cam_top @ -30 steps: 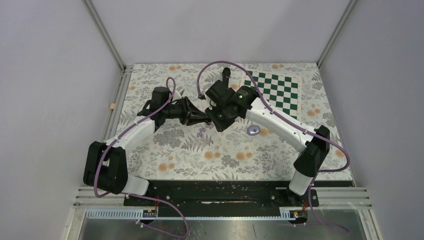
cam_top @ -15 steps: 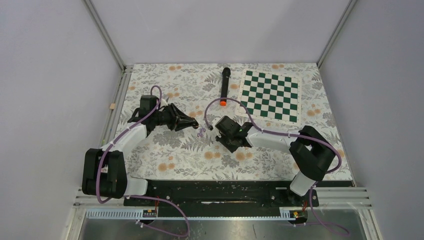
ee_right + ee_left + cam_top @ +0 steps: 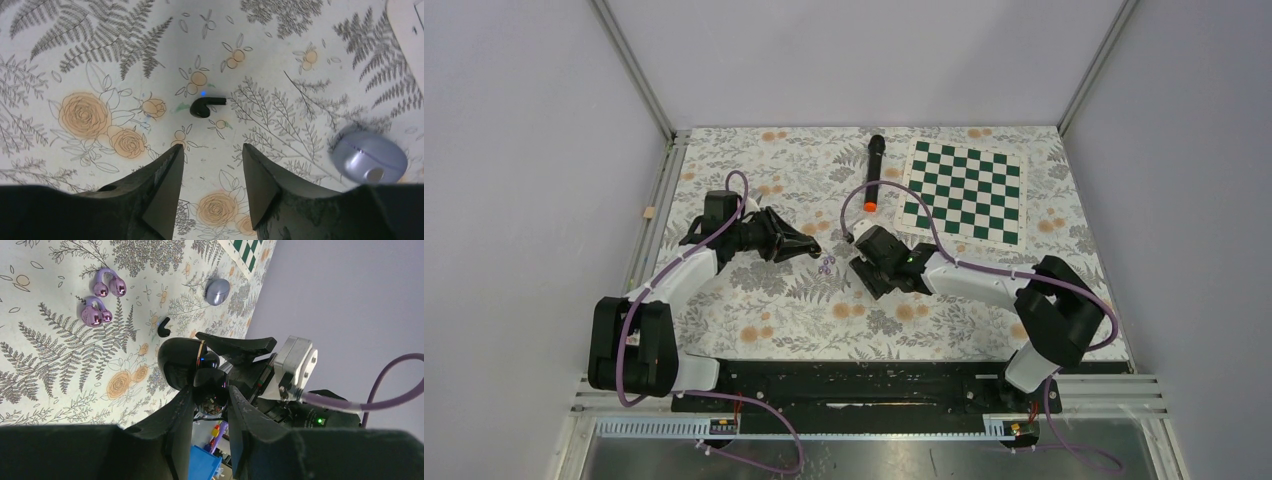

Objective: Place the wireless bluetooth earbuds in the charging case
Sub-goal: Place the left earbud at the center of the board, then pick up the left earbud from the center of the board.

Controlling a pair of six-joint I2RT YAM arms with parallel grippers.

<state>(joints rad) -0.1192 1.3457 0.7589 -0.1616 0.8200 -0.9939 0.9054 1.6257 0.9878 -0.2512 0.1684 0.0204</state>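
Note:
Two pale purple earbuds lie side by side on the flowered mat, also small in the top view. A black earbud lies on the mat just ahead of my right gripper, which is open, empty and low over the mat. My left gripper is shut on an open glossy black charging case, held above the mat to the left of the purple earbuds. A closed lavender case lies to the right of the black earbud; it also shows in the left wrist view.
A long black microphone with an orange end lies at the back centre. A green and white chessboard lies at the back right. The metal frame rail runs along the left edge.
Both arms have drawn slightly apart. The right gripper came down from near the microphone to just above the mat by the black earbud, covering the lavender case in the top view.

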